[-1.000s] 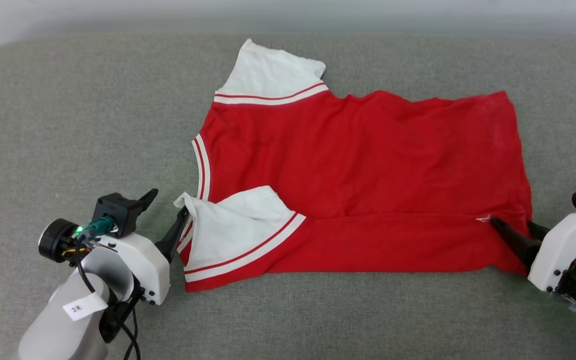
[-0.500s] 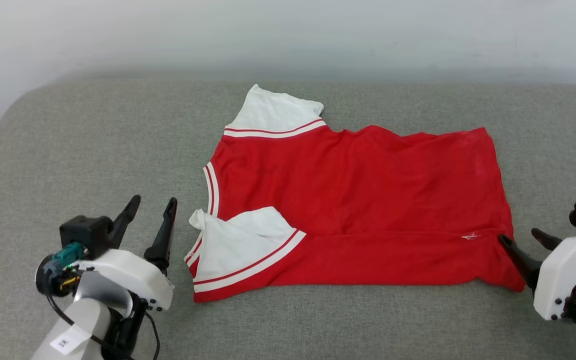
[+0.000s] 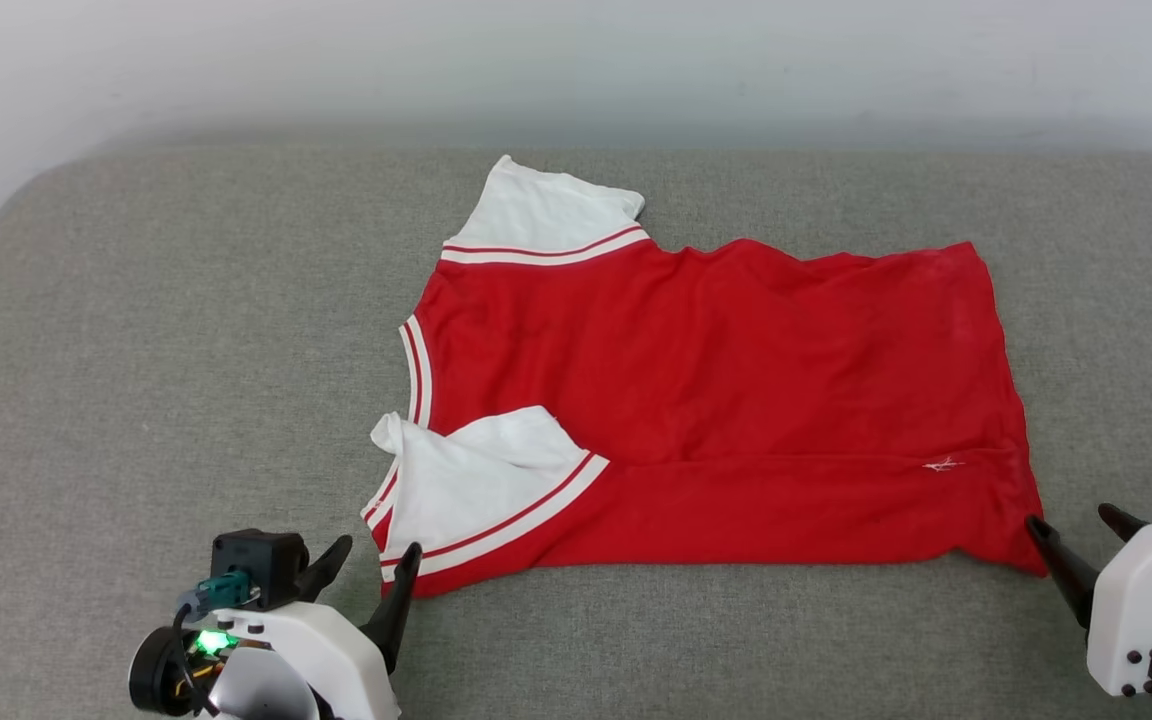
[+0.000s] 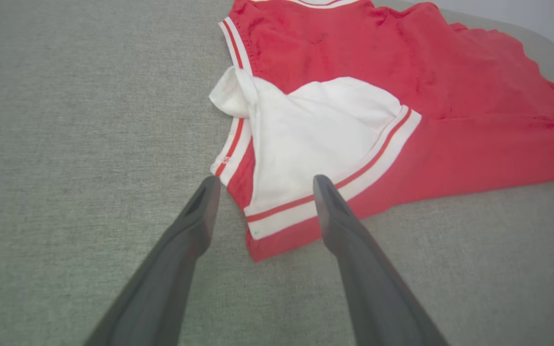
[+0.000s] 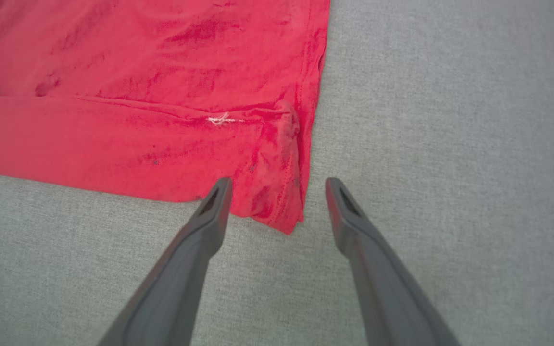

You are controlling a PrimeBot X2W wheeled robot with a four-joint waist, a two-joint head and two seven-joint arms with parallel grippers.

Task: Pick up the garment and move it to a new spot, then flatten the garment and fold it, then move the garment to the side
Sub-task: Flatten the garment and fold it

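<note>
The red jersey T-shirt [image 3: 716,400] is spread at the centre of the head view on a grey upholstered surface [image 3: 186,350]. Its long axis is laid left to right across the frame, with the striped neck trim [image 3: 414,370] pointed left and the hem [image 3: 1011,400] pointed right. Its lower strip is seen doubled up over the body, with the near white sleeve [image 3: 476,470] laid on the red, while the far sleeve [image 3: 546,215] is left jutting out at upper centre. The folding step is therefore judged to be in hand, with one lengthwise fold made and the opposite one not yet done. The left gripper [image 3: 376,555] is held wide astride the shirt's lower-left corner, with nothing gripped. The right gripper [image 3: 1068,520] is likewise spread wide and empty just beside the lower-right hem corner. For the next move, the near edge would probably need to be pinched at its left and right corners and carried evenly toward the top of the frame, so that the crease is kept parallel to the long axis.
</note>
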